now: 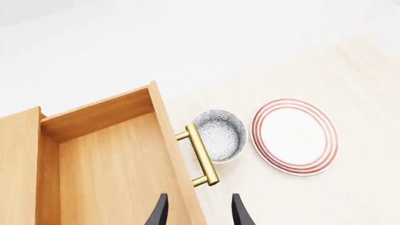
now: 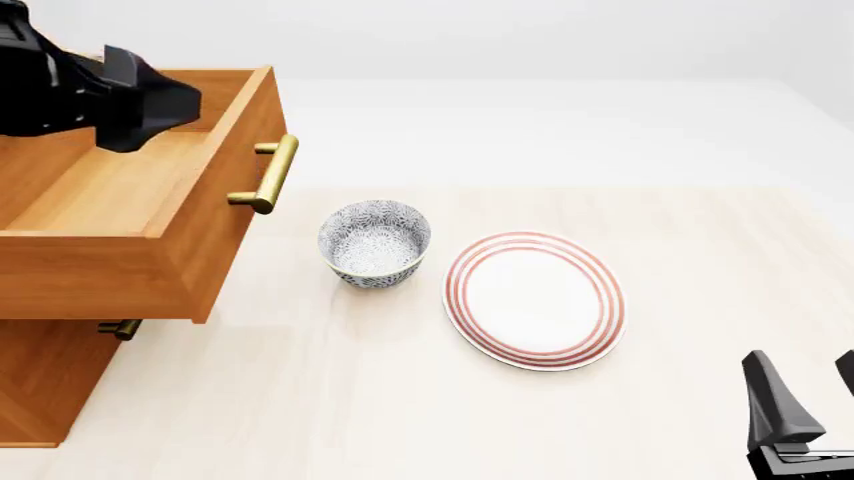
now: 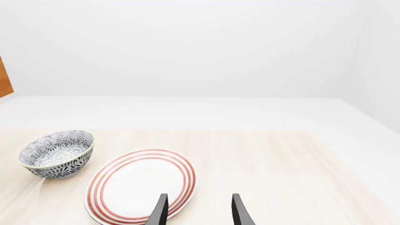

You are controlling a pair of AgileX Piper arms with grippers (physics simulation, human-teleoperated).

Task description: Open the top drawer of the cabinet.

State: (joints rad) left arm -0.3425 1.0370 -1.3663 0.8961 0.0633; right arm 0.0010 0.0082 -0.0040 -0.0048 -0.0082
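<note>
The cabinet (image 2: 47, 385) stands at the worktop's left edge. Its top drawer (image 2: 127, 215) is pulled well out, and its brass handle (image 2: 271, 174) is free. The left gripper (image 1: 198, 211) hangs above the drawer front, fingers parted, gripping nothing. The right gripper (image 2: 807, 395) sits near the front right corner, also parted and empty. A patterned bowl (image 2: 375, 243) and a striped plate (image 2: 535, 299) lie mid-table, just beside each other.
</note>
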